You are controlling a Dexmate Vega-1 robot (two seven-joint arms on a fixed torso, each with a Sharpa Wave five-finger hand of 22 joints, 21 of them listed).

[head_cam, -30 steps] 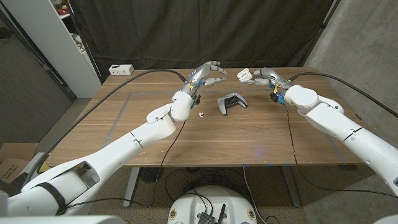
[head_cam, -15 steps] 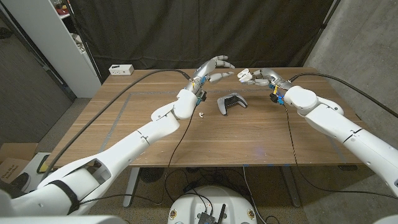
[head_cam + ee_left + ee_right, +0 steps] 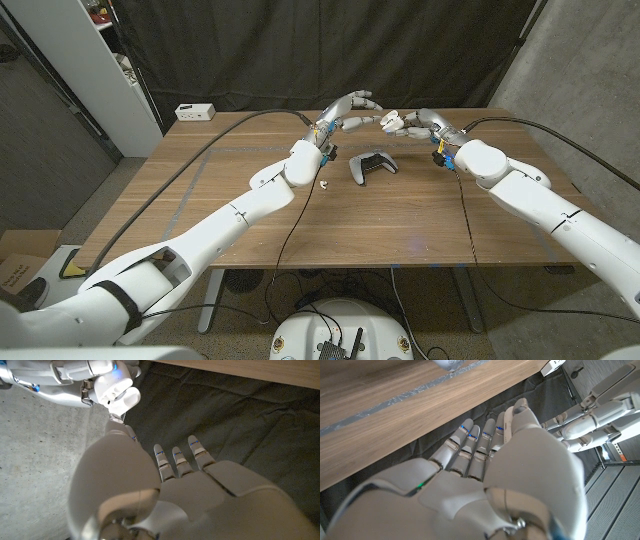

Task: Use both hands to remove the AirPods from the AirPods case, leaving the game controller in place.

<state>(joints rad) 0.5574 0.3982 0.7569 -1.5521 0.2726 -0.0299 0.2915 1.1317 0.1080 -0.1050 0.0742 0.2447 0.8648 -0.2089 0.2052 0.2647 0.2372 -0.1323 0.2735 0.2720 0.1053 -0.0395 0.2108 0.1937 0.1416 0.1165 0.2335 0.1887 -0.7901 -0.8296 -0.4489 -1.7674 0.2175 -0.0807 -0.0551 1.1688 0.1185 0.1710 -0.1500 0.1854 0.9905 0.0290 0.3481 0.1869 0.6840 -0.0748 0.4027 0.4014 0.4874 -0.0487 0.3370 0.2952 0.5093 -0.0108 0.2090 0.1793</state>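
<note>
From the head view, both arms reach to the far side of the wooden worktop (image 3: 400,225). The left robot hand (image 3: 352,108) is raised with its fingers spread apart and nothing in them, its tips just beside the right robot hand (image 3: 412,122). The right robot hand holds a small white rounded case (image 3: 390,119) at its fingertips, above the worktop's far edge. A grey-and-black game controller (image 3: 371,165) lies on the wood below and between the two hands, and a tiny white earbud (image 3: 323,183) lies on the wood near the left forearm.

The left wrist view adds a closer look: the case (image 3: 121,399), smooth and glossy with rounded corners, sits in the other hand right by the left fingers (image 3: 176,456). The right wrist view shows the right hand's grey thumb and palm side, and the wood grain with a grey tape line (image 3: 395,401) running across it.
</note>
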